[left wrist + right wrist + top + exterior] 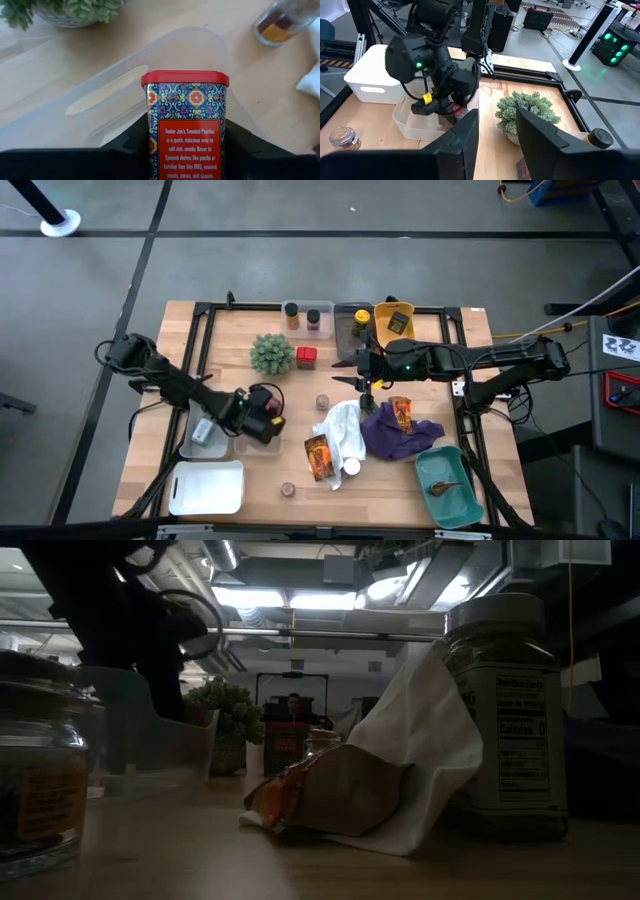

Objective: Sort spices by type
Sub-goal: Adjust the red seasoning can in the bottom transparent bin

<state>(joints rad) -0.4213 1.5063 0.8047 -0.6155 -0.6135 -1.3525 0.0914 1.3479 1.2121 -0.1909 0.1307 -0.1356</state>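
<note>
My left gripper (268, 418) is shut on a red-lidded tin (186, 125) with patterned sides and a red paprika label, above a clear plastic container (125, 85). My right gripper (497, 145) hangs open and empty above the table's middle (345, 370). A second red tin (306, 357) stands beside the spiky green plant (272, 353). Two orange-red foil packets (318, 457) (401, 413) lie on the white cloth (340, 435) and the purple cloth (405, 438). Slim jars (291, 315) (313, 318) stand at the far edge. My left gripper pinches the tin between its two fingers, by its two broad sides (149, 150), toward the end away from the lid. The fingers (125, 150) lie along the tin and slant downward. The lid end (185, 78) sticks out past them over the clear container; the tin's bottom is hidden.
A white bin (207, 487) sits at the near left and a teal bin (450, 485) at the near right. A yellow container (393, 320) stands at the far edge. Small round jars (323, 402) (288, 490) stand on the bare wood. In the low view a large jar (505, 710) is close.
</note>
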